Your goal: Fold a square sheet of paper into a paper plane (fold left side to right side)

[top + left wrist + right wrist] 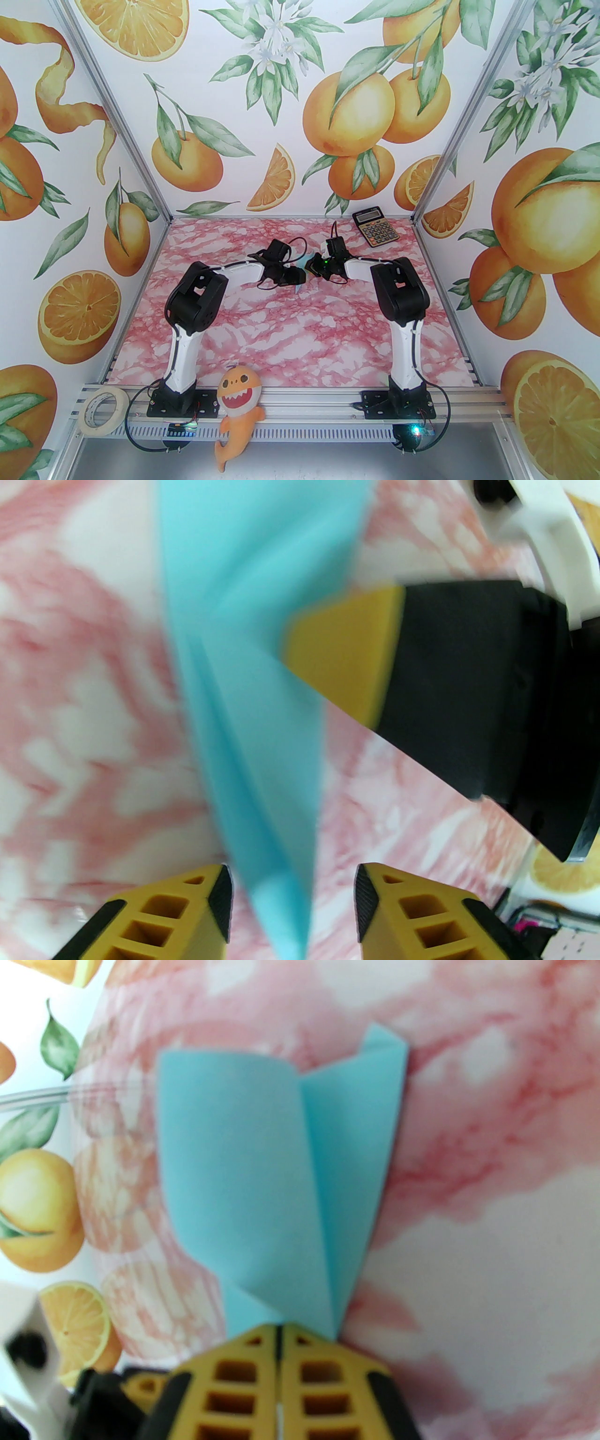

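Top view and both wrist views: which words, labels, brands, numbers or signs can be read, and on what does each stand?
No text can be read in any view.
Calculator: key markings and any brand name are too small to read.
Paper: plain blue, no print.
Tape roll: no print can be made out.
Toy: no lettering.

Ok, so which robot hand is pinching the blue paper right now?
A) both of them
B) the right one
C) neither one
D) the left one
B: the right gripper has its fingers pressed together on the bottom end of the folded blue paper, while the left gripper stands open, with the paper's tip between its fingers and a gap on each side.
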Controlling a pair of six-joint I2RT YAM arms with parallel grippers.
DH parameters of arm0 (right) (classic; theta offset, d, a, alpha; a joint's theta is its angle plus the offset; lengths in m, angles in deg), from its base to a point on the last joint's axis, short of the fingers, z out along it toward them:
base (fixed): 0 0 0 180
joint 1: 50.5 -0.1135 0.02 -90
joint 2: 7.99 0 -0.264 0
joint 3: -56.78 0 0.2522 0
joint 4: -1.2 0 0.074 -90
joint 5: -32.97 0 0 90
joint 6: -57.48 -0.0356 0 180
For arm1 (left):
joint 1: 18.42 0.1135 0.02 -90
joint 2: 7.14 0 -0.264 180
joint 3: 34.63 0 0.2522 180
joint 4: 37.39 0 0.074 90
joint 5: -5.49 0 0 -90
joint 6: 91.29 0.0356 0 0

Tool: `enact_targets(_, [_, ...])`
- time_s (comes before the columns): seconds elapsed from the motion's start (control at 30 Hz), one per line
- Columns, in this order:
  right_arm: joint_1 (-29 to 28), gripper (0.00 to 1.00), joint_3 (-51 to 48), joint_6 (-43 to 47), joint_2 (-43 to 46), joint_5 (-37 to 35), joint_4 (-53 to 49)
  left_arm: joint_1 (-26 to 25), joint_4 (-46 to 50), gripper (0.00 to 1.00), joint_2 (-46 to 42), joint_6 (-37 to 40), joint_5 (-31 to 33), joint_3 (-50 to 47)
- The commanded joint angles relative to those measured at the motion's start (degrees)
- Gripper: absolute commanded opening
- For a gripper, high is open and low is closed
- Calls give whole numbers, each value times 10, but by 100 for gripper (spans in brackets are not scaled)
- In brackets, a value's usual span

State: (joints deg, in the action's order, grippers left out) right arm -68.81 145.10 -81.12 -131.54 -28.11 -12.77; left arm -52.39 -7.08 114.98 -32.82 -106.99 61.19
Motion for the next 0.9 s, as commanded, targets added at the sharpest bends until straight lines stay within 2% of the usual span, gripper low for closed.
enact_targets(0.0, [0,6,-12,4,-5,-8,-14,-7,18,43,10,8,11,-1])
enact_targets(0.2, [-1,6,-13,4,-2,-7,-12,-6,67,30,22,10,70,14])
enact_targets(0.33, [-2,7,-11,6,-1,-7,-14,-3,71,25,30,1,77,16])
enact_targets(0.67, [-2,7,-4,8,0,-4,-18,-4,65,23,37,-5,70,20])
enact_targets(0.73, [-1,12,2,12,3,4,-21,-7,64,23,40,-4,67,18])
enact_targets(0.87, [-2,12,9,17,21,12,-23,-10,67,23,38,-4,69,14])
